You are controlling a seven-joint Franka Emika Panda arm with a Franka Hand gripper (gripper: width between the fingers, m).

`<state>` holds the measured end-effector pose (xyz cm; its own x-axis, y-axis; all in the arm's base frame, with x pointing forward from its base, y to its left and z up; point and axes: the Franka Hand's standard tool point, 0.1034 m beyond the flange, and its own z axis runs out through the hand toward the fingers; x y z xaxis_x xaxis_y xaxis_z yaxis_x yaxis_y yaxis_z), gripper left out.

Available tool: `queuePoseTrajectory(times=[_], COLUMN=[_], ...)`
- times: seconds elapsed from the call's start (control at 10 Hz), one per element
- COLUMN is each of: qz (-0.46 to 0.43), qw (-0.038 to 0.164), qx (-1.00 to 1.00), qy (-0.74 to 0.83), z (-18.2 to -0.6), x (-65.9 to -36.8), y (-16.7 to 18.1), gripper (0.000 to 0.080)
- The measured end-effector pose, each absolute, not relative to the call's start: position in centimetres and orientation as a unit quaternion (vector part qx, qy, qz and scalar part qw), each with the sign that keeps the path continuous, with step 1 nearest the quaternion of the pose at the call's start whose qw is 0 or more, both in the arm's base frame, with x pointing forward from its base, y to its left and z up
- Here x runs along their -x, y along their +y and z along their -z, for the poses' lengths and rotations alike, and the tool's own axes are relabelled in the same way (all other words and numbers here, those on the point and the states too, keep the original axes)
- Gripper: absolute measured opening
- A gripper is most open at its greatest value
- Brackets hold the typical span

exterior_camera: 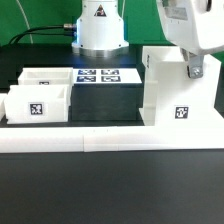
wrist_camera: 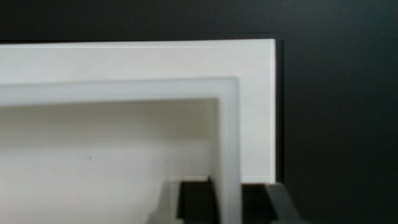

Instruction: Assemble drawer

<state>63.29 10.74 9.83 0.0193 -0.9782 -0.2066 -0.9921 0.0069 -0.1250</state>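
The drawer shell [exterior_camera: 176, 98], a tall white box with a square tag on its front, stands at the exterior view's right. My gripper [exterior_camera: 197, 70] comes down onto its top edge. In the wrist view the shell's thin wall [wrist_camera: 228, 130] runs between my two dark fingers [wrist_camera: 192, 205], which press on it from both sides at my gripper [wrist_camera: 228, 203]. Two small white trays stand at the exterior view's left: one in front with a tag [exterior_camera: 36, 106], one behind it [exterior_camera: 47, 80].
The marker board [exterior_camera: 105, 76] lies flat between the trays and the shell, in front of the arm's white base [exterior_camera: 98, 30]. A long low white border wall [exterior_camera: 110, 137] runs along the front. The table is black.
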Motion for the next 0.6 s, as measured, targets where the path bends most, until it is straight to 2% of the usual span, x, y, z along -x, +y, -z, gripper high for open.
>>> queuePoseTrajectory(times=[0.6], qz=[-0.027], qw=[0.122], qx=[0.706], qy=[0.697], z=[-9.90], x=[-64.43], y=[10.71], gripper=[0.0047])
